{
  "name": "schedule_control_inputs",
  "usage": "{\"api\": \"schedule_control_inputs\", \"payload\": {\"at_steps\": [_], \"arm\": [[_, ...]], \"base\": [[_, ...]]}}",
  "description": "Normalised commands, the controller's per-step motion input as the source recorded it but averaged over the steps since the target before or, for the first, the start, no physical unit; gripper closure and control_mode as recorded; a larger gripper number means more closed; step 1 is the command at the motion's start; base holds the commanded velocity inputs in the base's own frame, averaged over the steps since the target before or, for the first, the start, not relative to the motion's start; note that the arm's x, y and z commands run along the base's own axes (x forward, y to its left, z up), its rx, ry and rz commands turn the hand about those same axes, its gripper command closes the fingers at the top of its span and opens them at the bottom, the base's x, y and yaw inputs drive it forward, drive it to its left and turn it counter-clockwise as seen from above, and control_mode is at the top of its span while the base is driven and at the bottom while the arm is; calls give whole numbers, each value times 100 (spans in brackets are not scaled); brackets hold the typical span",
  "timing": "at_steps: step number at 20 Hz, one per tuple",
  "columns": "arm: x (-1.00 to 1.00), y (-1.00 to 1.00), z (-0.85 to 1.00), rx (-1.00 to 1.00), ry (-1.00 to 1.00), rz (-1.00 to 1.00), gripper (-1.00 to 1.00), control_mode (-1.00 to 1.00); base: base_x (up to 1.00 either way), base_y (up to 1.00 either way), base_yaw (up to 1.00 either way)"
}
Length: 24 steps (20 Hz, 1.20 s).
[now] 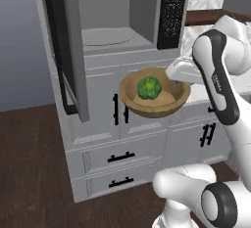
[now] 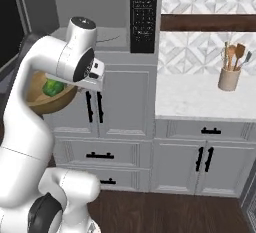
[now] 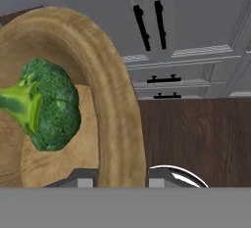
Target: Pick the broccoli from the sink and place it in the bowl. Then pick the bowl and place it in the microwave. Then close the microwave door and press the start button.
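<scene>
1. A simulated kitchen: grey-white cabinets with black handles point(image 3: 149, 24) stand over a dark wooden floor point(image 3: 196, 134), and a pale marble surface point(image 2: 200, 99) to the right carries a utensil holder point(image 2: 229, 79).
2. The fingers point(image 3: 83, 179) straddle the near rim of the bowl point(image 1: 156, 94), one inside the wall and one outside, clamped on it; the hand view shows the wooden rim running down between the two tips.
3. The bowl hangs in the air in front of the cabinet doors, held roughly level, touching no shelf or surface.
4. The broccoli point(image 1: 149, 87) lies inside the bowl, stem pointing sideways, resting on the bowl's floor.
5. Above and behind it, the microwave point(image 1: 110, 21) stands open, its grey interior and round turntable point(image 1: 108, 37) bare; the microwave door point(image 1: 68, 51) swings out to the left with its dark glass edge-on.
6. The step in hand appears to be carrying the loaded bowl to the microwave; the broccoli step looks finished.
7. The next move likely calls for lifting the bowl above the cavity's sill, keeping it level so the broccoli stays put, then easing it inward onto the turntable.
</scene>
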Motion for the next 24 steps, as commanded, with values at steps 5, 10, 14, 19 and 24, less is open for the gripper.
{"api": "schedule_control_inputs", "payload": {"at_steps": [5, 10, 14, 19, 24], "arm": [[0, 0, 0, 0, 0, 0, 100, 100], [0, 0, 0, 0, 0, 0, 100, 100], [0, 0, 0, 0, 0, 0, 100, 100], [0, 0, 0, 0, 0, 0, 100, 100], [41, -5, 56, 2, -6, 0, 100, -100]], "base": [[90, -23, 40], [68, -9, 29], [39, -10, 32], [0, -10, 14], [1, 0, 0]]}}
